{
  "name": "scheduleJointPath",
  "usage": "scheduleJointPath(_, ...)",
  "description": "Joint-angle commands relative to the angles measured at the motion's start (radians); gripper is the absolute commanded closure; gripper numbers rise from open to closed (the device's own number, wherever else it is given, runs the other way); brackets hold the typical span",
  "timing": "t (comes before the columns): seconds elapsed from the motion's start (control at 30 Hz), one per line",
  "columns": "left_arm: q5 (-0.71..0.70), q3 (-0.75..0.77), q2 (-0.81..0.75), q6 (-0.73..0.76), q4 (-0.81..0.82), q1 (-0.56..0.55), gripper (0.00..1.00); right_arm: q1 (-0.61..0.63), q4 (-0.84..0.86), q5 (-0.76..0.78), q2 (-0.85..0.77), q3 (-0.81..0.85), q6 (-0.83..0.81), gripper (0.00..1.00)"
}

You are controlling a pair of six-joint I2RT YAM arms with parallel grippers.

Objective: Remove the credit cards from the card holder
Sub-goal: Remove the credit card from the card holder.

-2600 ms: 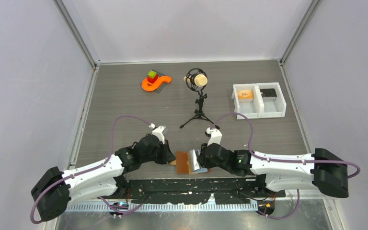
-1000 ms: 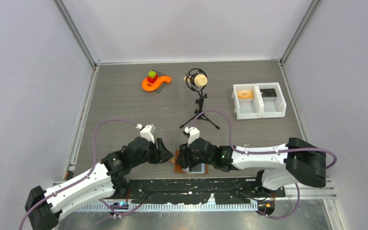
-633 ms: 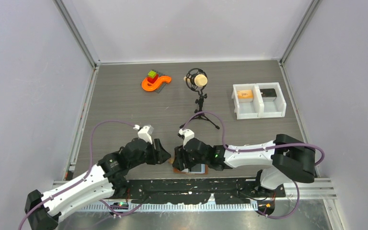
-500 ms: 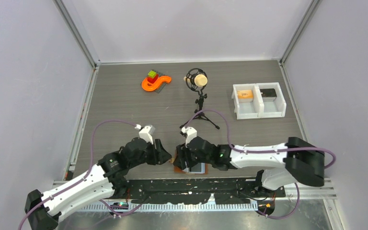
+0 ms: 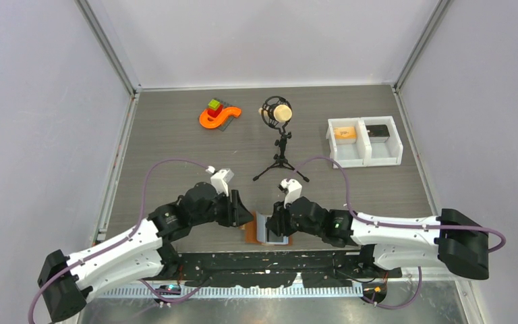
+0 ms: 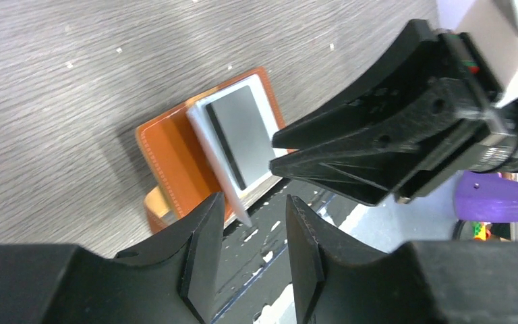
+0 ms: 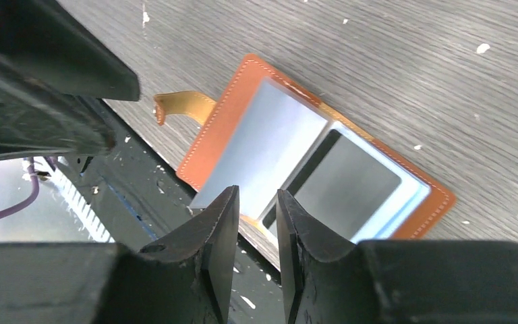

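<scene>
The card holder point(image 5: 251, 234) lies open at the table's near edge, brown outside and pale blue-grey inside. In the right wrist view the card holder point(image 7: 256, 145) shows its brown tab point(image 7: 179, 103) and a grey card with a black stripe point(image 7: 351, 185) in one half. In the left wrist view the other half's pale flap tilts up off the brown leather point(image 6: 172, 158). My left gripper point(image 5: 248, 218) is open, its fingertips by the flap's near corner point(image 6: 251, 206). My right gripper point(image 5: 273, 225) hovers over the holder's near edge, jaws slightly apart and empty point(image 7: 256, 199).
A microphone on a tripod point(image 5: 281, 142) stands mid-table. An orange S-shaped toy with blocks point(image 5: 217, 115) is at the back left. A white two-compartment bin point(image 5: 364, 158) is at the back right. The black frame rail point(image 5: 270, 260) runs just below the holder.
My right gripper is back over the holder's right half. My left gripper has risen at the holder's left side. The flap in one half of the holder now tilts up.
</scene>
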Motion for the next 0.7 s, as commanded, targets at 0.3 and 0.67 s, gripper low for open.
scheduleJointPath(0.3,0.095,0.104,0.262,-0.035,0.299,-0.085,0.65,-0.042,-0.088,0.12,-0.124,-0.077,0.087,0.69)
scheduleJointPath(0.67,0.058,-0.006,0.455,-0.09,0.482,-0.085,0.67,-0.062,0.027,0.064,-0.082,-0.15,0.158,0.7)
